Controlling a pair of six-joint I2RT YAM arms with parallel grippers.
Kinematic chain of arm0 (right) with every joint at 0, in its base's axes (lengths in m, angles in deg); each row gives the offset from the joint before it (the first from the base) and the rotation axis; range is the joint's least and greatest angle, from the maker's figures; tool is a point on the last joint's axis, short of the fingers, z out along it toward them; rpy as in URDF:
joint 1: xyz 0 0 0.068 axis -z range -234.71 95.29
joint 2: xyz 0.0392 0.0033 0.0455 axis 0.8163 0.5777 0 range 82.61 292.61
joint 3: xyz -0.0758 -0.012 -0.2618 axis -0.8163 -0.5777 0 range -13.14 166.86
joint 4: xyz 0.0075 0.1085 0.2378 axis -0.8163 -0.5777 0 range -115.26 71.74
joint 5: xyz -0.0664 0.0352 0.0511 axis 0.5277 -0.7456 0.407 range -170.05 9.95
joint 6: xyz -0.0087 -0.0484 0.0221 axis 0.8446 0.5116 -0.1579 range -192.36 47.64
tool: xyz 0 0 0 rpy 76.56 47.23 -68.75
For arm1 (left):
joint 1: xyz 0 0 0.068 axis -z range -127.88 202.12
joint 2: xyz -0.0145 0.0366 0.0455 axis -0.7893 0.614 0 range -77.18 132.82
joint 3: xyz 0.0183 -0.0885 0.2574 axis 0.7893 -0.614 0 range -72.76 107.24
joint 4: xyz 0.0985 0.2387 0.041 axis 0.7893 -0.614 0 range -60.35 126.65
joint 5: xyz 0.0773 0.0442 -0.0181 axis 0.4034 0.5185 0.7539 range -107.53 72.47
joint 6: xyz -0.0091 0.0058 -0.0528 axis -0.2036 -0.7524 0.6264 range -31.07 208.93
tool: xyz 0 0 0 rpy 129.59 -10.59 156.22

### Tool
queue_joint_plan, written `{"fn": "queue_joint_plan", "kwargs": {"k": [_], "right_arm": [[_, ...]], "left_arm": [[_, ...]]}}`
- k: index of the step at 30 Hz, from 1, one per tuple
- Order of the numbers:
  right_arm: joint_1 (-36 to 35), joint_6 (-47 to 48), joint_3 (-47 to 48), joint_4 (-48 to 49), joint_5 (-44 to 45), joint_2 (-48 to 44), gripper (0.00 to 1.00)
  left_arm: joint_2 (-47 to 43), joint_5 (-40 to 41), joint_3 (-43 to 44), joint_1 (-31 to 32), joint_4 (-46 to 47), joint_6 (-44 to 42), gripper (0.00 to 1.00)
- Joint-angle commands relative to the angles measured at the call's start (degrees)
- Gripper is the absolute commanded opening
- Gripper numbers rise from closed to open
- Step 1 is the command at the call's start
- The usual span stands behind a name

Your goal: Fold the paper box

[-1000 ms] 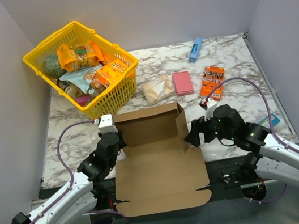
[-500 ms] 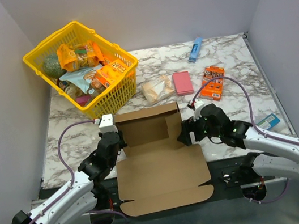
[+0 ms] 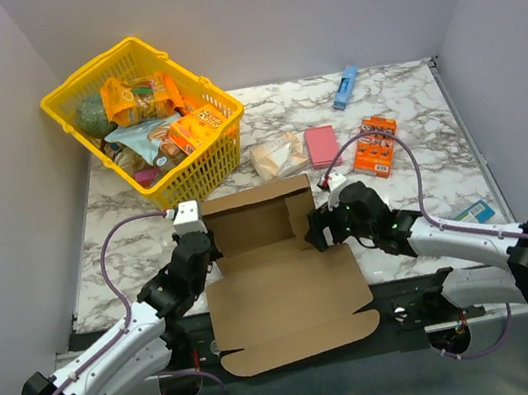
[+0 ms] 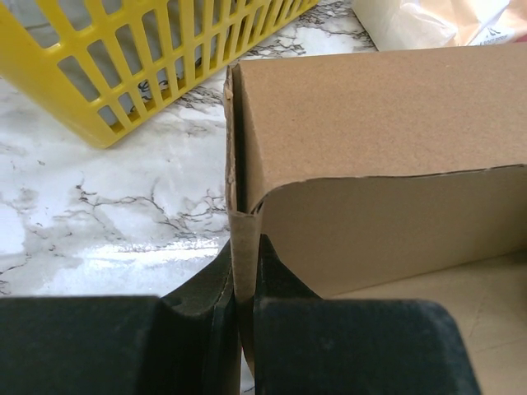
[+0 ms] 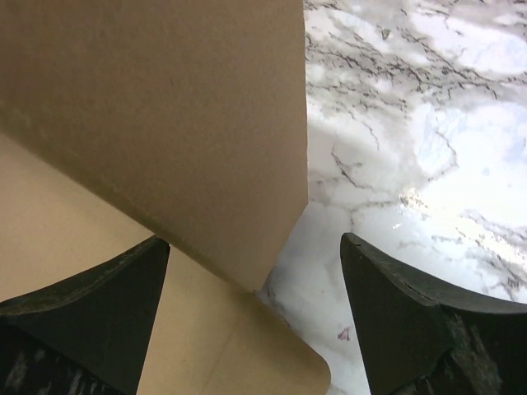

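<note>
Left hand (image 4: 244, 284) clenched: left corner wall of paper box (image 3: 281, 286) being pinched between its fingers. Right hand (image 5: 251, 255) released, fingers being held wide apart; upright right side flap being straddled, contact unclear. Box lying open at near edge of table (image 3: 410, 102), front flap hanging over edge, back wall standing upright. Beyond box: clear bag (image 3: 278, 157), pink pad (image 3: 322, 145) and orange snack box (image 3: 375, 146) lying on marble. Far left: yellow basket (image 3: 73, 87) sitting packed with snack packets. Far edge: blue item (image 3: 345, 88) lying.
</note>
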Motion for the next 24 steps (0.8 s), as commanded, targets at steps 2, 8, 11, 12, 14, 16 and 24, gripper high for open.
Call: {"fn": "queue_joint_plan", "kwargs": {"k": [2,8,11,12,14,16,24], "right_arm": [[-0.3,3.8,1.8,8.9,0.0,4.8,0.92],[-0.3,4.8,1.5,13.5,-2.4,7.4,0.92],[-0.3,5.2,1.4,15.5,-3.7,8.0,0.92],[-0.3,5.2,1.5,15.8,-3.7,8.2,0.91],[-0.3,5.2,1.8,16.5,-3.5,9.2,0.89],[-0.3,4.9,2.2,16.5,-3.1,9.8,0.86],[-0.4,1.2,3.6,11.6,5.3,11.1,0.6]], "left_arm": [[-0.9,-2.4,0.8,0.1,2.3,1.0,0.0],[-1.1,-2.4,0.9,-0.1,1.9,0.8,0.0],[-1.1,-2.4,0.8,0.0,1.8,0.8,0.0],[-1.2,-2.4,0.8,0.0,1.7,0.7,0.0],[-1.3,-2.4,0.8,0.0,1.8,0.8,0.0],[-1.5,-2.4,0.9,0.0,1.7,0.9,0.0],[-1.7,-2.3,1.2,0.0,1.5,0.9,0.0]]}}
